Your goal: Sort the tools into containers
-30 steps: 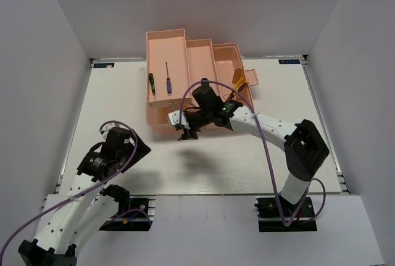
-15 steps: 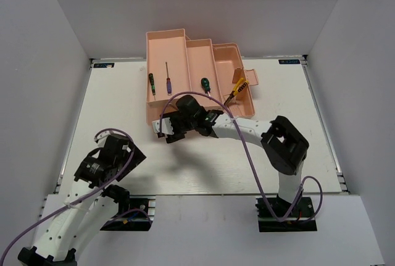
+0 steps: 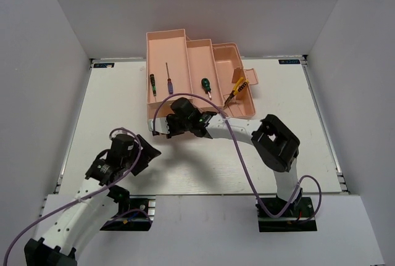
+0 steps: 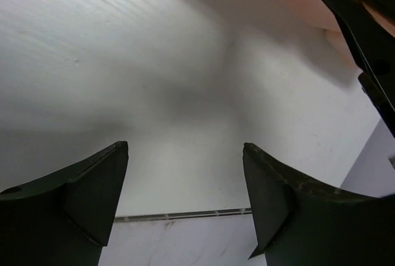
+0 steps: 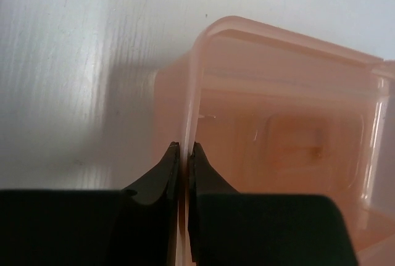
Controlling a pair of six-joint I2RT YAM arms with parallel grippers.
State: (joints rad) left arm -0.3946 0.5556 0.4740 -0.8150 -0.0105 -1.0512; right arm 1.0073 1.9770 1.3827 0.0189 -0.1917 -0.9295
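As far as the overhead view shows, the sorting is nearly done or done. Four tools already lie inside the salmon-pink translucent plastic toolbox (image 3: 166,47), and none is visible on the white table (image 3: 284,112).

The right pincer (image 5: 184,149) sits at the box's near left corner, its tips pressed together on the thin upright wall of a compartment, so it is clamped on the toolbox itself and carries no tool.

- **Tray just beyond the right pincer:** the thin dark-green-handled screwdriver (image 3: 152,84) and the thin blue-handled screwdriver (image 3: 168,82) lie side by side.
- **Middle tier, beyond and to its right:** the stubby green-handled screwdriver (image 3: 205,86) lies here.
- **Outermost tier, further right:** the yellow-handled pliers (image 3: 239,87) lie here.
- **Not found:** I cannot see a second stubby screwdriver in any view. It may be hidden under the arm or inside a compartment.

The left pincer (image 4: 185,149) hangs over bare table short of the box. Its fingers are spread wide with nothing between them.

With the right pincer gripping the wall, what is left is probably handling the box, such as shifting it or folding its tiers, rather than picking up more tools.
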